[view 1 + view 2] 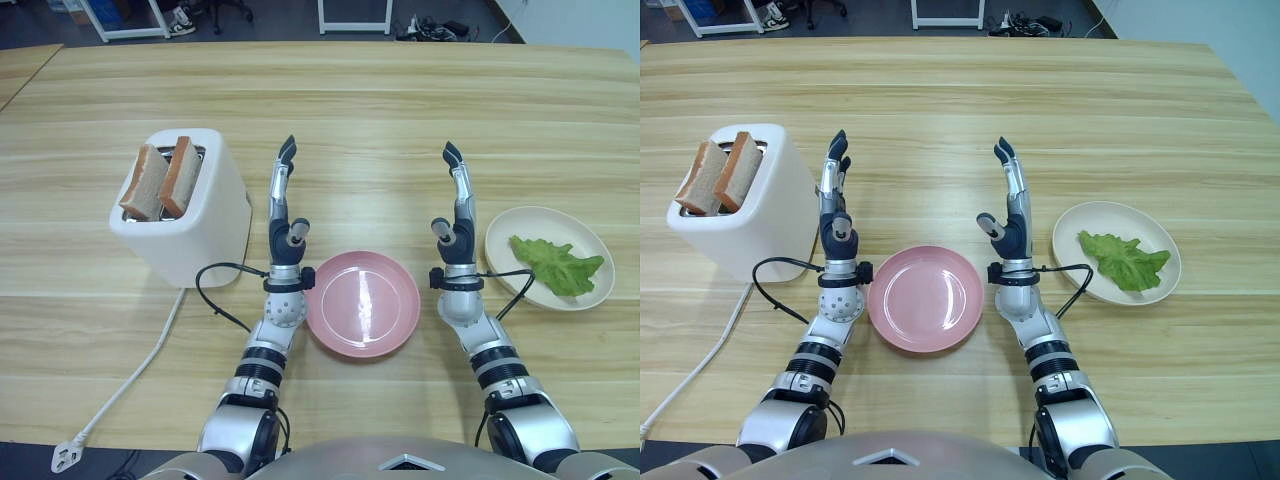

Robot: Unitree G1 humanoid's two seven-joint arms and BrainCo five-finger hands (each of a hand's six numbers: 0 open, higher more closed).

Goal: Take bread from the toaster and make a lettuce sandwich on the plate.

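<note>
Left eye view: a white toaster (195, 225) stands on the left of the wooden table (400, 110), with two bread slices (145, 183) upright in its slots. The pink plate (362, 303) lies between the two hands (both with fingers stretched straight forward, holding nothing). The left hand (287, 205) is just beside the toaster. The right hand (456, 210) is between the pink plate and a cream plate (500, 225) bearing the lettuce leaf (557, 263). The toaster's white cord (130, 375) trails toward the near edge.

The toaster (190, 225) is white, and its bread slices (165, 182) are tan with brown crusts. The pink plate (362, 303) is plain. The cream plate (540, 225) carries green lettuce (558, 265). The tabletop (400, 100) is pale, streaky wood. The left hand (286, 218) and right hand (458, 218) are silver and dark.
</note>
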